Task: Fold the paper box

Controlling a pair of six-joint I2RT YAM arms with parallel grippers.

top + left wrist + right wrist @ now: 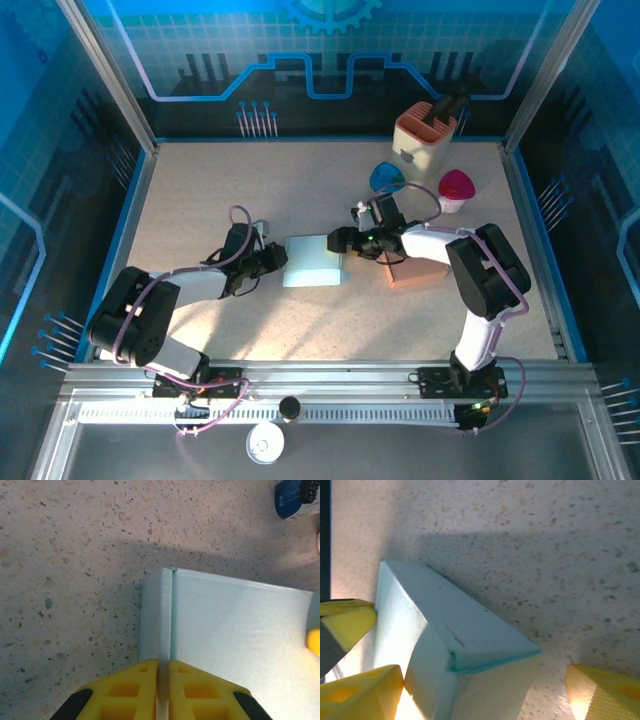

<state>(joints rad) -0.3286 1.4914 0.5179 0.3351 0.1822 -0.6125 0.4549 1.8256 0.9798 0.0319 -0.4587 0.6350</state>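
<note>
1. Left wrist view: the left gripper (163, 687) is seen with its yellow fingers (135, 690) pressed almost together. A thin strip of the paper box (235, 630) is pinched between them at the box's left edge, just beside a seam.
2. The right gripper (482, 695) is spread wide, with one finger on each side of the box's right end. No firm contact by either pad can be made out.
3. The box is found lying mid-table between the two grippers, on the speckled table (200, 190).
4. Slipping or tearing is judged the main risk. Only a narrow edge of thin card is held, so it could be creased or pulled free if the left arm tugs while the right jaws close.
5. Crushing is a second risk. At the right end a top panel juts over the wall, and it could be flattened rather than tucked if it is squeezed across. The light box could also be pushed along the smooth surface.
6. The box is pale mint card, matte, rectangular and sharply creased, with a darker teal cut edge. The fingers are moulded with hollow pockets, and the table looks like beige stone fleck.
7. A salmon block (415, 274) lies just right of the box. A peach caddy (425, 145), blue bowl (385, 178) and magenta cup (456, 188) stand well apart at the far right.
</note>
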